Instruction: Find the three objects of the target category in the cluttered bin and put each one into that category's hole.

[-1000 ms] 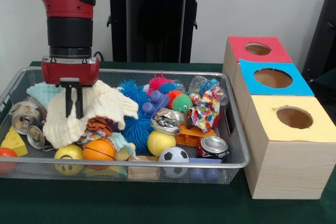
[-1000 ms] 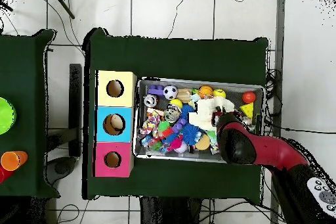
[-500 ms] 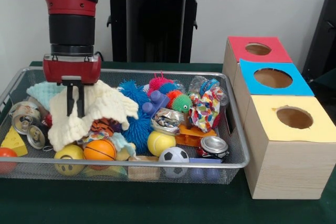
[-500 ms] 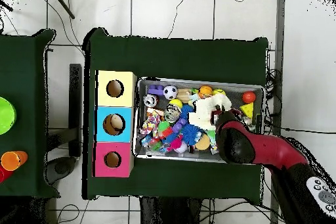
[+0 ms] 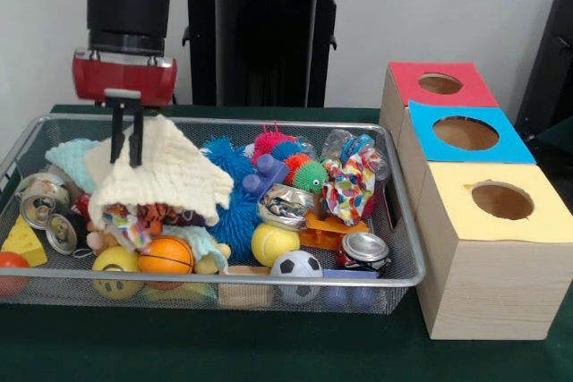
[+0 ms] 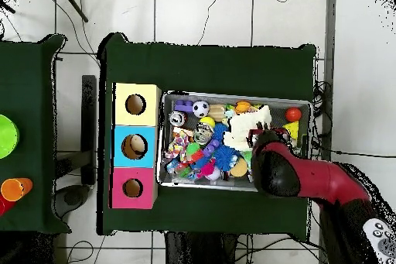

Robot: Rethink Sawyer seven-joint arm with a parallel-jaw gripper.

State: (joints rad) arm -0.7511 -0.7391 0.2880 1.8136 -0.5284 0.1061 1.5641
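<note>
The wire bin sits as full as ever, but the arm has climbed in the last second, and the gripper has come up with it, its two fingers pinched together on the peak of the cream waffle cloth. That cloth now hangs like a tent over the left half of the bin, its skirt off the pile, where a moment ago it lay slumped across the toys. To my eye this is clearing, not collecting: the waffle cloth is not one of the wanted pieces. Lifting it has bared a scrap of patch-printed fabric underneath, just above the orange ball; I can't say for sure it is a target. A plainer printed cloth lies bunched at the bin's right end, nearest the blue-panelled hole, which looks empty.
</note>
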